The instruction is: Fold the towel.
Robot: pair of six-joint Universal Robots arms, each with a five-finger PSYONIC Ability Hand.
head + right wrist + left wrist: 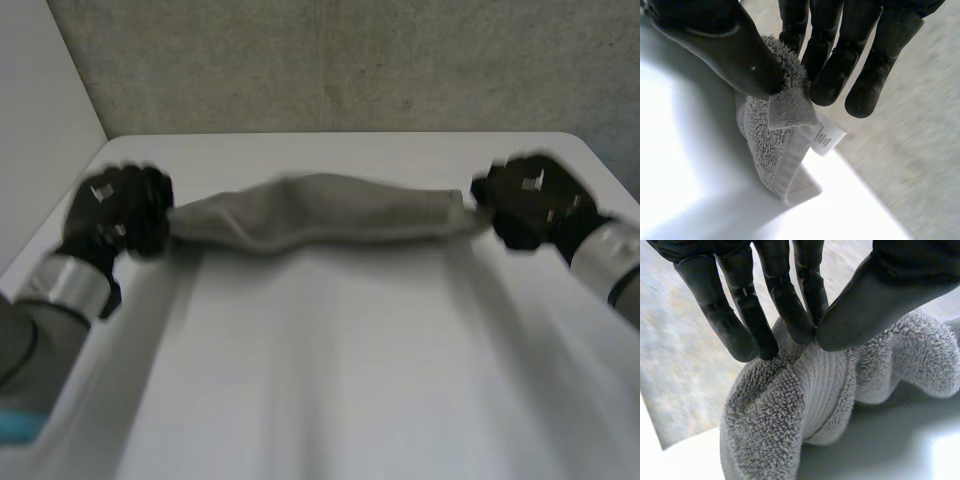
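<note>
Head view: bunched grey terry towel [320, 212].

Illumination in the head view is diffuse and moderate. The grey terry towel [320, 212] casts a faint shadow on the white table [330, 380] directly beneath it. In the right wrist view the table glares to blank white beside the towel. In the left wrist view a grey shadow lies under the towel's fold.

Left hand [122, 212], right hand [530, 200] pinching, well apart.
</note>
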